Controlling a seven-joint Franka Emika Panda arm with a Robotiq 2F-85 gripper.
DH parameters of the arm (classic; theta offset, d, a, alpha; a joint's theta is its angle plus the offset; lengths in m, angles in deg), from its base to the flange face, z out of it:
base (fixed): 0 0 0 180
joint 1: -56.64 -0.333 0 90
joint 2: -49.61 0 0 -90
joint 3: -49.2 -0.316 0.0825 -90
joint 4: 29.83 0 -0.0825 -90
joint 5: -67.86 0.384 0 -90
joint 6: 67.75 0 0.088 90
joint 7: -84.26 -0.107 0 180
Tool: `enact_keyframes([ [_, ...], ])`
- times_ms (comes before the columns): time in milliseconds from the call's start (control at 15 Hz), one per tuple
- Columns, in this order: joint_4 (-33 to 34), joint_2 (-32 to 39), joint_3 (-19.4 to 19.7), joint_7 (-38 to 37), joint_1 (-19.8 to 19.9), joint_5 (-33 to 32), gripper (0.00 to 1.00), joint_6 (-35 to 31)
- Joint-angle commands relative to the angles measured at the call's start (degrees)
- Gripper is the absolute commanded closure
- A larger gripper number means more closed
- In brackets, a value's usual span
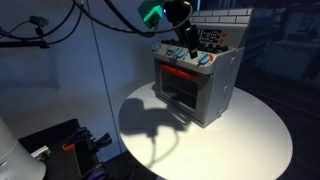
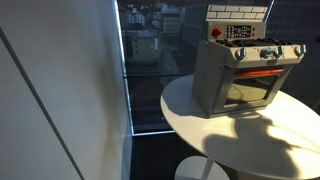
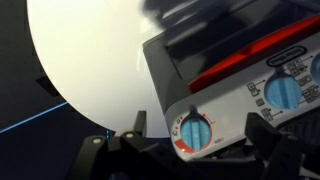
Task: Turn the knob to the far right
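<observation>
The gripper point(image 3: 198, 138) has its fingers point(image 3: 262, 130) wide open, with the pale-blue knob point(image 3: 195, 130) between them. If they close crooked, they may slip off or shove the toy stove point(image 3: 230, 60).

a round white table point(image 1: 255, 135) carries one thing, a silver toy stove point(image 1: 195, 85). in both exterior views the stove stands upright and flat on the tabletop point(image 2: 230, 135), set back near the rim, not at the middle. most of the bare white surface lies in front of the stove's oven door. a dark shadow point(image 1: 150, 120) falls on the top just in front of the stove and to one side. in the wrist view the tabletop point(image 3: 90, 60) spreads pale and bare beside the stove point(image 3: 230, 60).
</observation>
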Motion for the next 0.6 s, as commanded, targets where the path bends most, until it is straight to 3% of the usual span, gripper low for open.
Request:
enact_keyframes([
  [0,2.16,3.01,0.55,2.19,-1.27,2.83,0.00,-2.89],
  [533,0.95,3.86,-0.26,0.70,-1.44,1.86,0.00,-5.17],
])
